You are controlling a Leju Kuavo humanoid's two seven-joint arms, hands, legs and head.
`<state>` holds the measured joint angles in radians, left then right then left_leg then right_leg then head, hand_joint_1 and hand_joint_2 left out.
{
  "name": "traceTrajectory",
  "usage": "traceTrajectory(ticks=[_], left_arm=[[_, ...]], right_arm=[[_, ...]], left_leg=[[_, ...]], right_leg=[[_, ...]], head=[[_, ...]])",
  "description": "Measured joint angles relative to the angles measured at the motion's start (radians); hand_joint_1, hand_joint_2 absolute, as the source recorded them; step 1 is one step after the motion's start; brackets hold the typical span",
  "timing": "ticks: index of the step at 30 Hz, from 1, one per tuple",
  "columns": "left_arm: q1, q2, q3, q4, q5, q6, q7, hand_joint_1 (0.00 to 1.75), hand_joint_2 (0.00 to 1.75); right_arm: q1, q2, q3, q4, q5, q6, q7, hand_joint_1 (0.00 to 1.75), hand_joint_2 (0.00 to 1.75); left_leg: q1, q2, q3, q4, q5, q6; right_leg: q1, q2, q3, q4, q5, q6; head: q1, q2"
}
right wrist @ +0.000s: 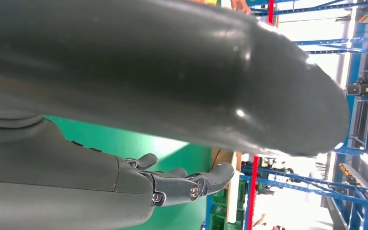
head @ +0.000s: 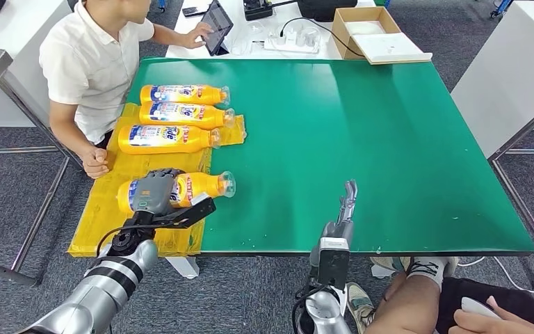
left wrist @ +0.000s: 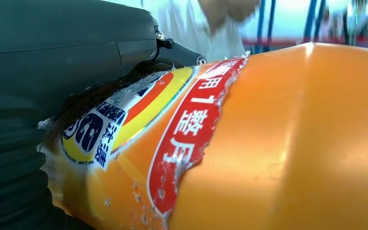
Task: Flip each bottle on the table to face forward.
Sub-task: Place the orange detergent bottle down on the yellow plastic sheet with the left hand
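One bottle (head: 181, 189) is lying crosswise, cap pointing right, under your gripping left hand (head: 154, 191); right hand (head: 348, 202) is hanging released, well apart.

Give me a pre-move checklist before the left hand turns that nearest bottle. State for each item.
1. Left robot hand wrapped over the nearest bottle: ok.
2. Grip firm enough to lift: cannot tell.
3. Label visible on nearest bottle: ok, in the left wrist view.
4. Three other bottles lying apart from it: ok.
5. Right robot hand holding nothing, away from the bottles: ok.
6. Person's hand near the yellow mat: not ok.
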<state>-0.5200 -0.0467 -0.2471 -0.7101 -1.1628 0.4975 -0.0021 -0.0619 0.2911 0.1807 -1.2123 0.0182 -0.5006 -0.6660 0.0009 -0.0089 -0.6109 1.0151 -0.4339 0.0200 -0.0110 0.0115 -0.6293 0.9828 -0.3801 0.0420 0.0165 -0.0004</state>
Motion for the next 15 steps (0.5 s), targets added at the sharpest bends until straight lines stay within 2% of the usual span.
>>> traceTrajectory(ticks=[4, 5, 8, 9, 12, 15], left_arm=[[-0.026, -0.002, -0.005, 0.037, 0.0, -0.07, 0.009, 1.73, 1.75], [-0.033, -0.003, -0.009, 0.052, -0.011, -0.081, 0.02, 1.65, 1.75], [-0.05, -0.008, -0.02, 0.093, -0.02, -0.112, 0.033, 0.74, 1.75], [-0.055, -0.011, -0.021, 0.105, -0.008, -0.125, 0.024, 0.51, 1.75], [-0.069, -0.017, -0.021, 0.135, 0.029, -0.161, 0.001, 0.39, 1.75], [-0.079, -0.022, -0.021, 0.156, 0.039, -0.178, -0.002, 0.06, 1.75]], right_arm=[[-0.001, 0.0, -0.008, 0.0, -0.001, 0.005, 0.0, 0.0, 0.0], [-0.001, 0.0, -0.01, 0.0, 0.0, 0.005, 0.0, 0.0, 0.0], [-0.001, 0.001, -0.019, 0.0, 0.001, 0.005, 0.0, 0.0, 0.0], [-0.001, 0.0, -0.022, 0.0, 0.001, 0.005, 0.0, 0.0, 0.0], [-0.001, 0.0, -0.027, 0.0, 0.002, 0.007, 0.0, 0.0, 0.0], [-0.001, 0.0, -0.033, 0.0, 0.002, 0.008, 0.0, 0.0, 0.0]], left_leg=[[0.0, 0.0, 0.0, 0.0, 0.0, 0.0], [0.0, 0.0, 0.0, 0.0, 0.0, 0.0], [0.0, 0.0, 0.001, 0.0, 0.0, 0.0], [0.0, 0.0, 0.001, 0.0, 0.0, 0.0], [0.0, 0.0, 0.002, 0.0, 0.0, 0.0], [0.0, 0.0, 0.003, 0.0, 0.0, 0.0]], right_leg=[[0.0, 0.0, 0.0, 0.0, 0.0, 0.0], [0.0, 0.0, 0.001, 0.0, 0.0, 0.0], [0.0, 0.0, 0.001, 0.0, 0.0, 0.0], [0.0, 0.0, 0.001, 0.0, 0.0, 0.0], [0.0, 0.0, 0.002, 0.0, 0.0, 0.0], [0.0, 0.0, 0.003, 0.0, 0.0, 0.0]], head=[[0.0, 0.0], [0.0, 0.0], [0.0, 0.0], [0.0, 0.0], [0.0, 0.0], [0.0, 0.0]])
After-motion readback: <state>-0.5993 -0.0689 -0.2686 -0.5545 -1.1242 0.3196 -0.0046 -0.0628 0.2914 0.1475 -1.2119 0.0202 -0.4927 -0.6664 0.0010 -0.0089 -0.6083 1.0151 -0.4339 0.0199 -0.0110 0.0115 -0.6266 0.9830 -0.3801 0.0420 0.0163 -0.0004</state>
